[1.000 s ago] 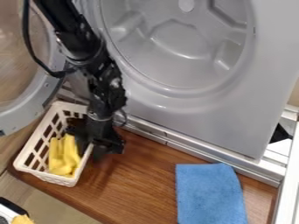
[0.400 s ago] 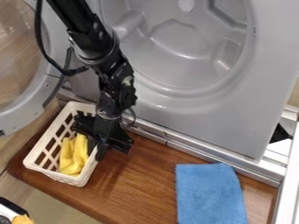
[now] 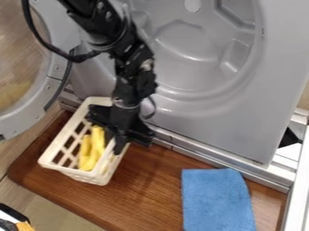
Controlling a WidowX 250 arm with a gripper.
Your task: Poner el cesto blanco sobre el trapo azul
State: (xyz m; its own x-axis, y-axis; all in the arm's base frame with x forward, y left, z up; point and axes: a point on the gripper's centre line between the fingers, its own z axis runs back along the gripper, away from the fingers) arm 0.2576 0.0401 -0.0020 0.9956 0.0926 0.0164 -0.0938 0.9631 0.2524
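- Nearest you, at 5 o'clock from the middle of your view, the blue cloth lay spread on the board, ready as the landing spot.
- Farther off at 8 o'clock, the white basket stood well apart from the cloth, with soft-looking yellow things inside; it looked slightly tilted.
- Your gripper was at the basket's side wall facing 4 o'clock, apparently clamped on its rim.
- You were, I judged, in the carrying step, with the placing undone. Your next move called for a clear lift, a swing toward 5 o'clock and a level lowering over the cloth. Held by one side, the basket could have tipped or dragged the cloth into folds.
- Around the work, at 7 to 8 o'clock, a partly cut-off black and white object with an orange-yellow patch lay at the near corner, beside pale flooring.
- Beyond came the brown wooden board, then a metal rail along its back edge.
- Farthest, a grey appliance rose toward 1 o'clock, its round door swung out at 10 o'clock.
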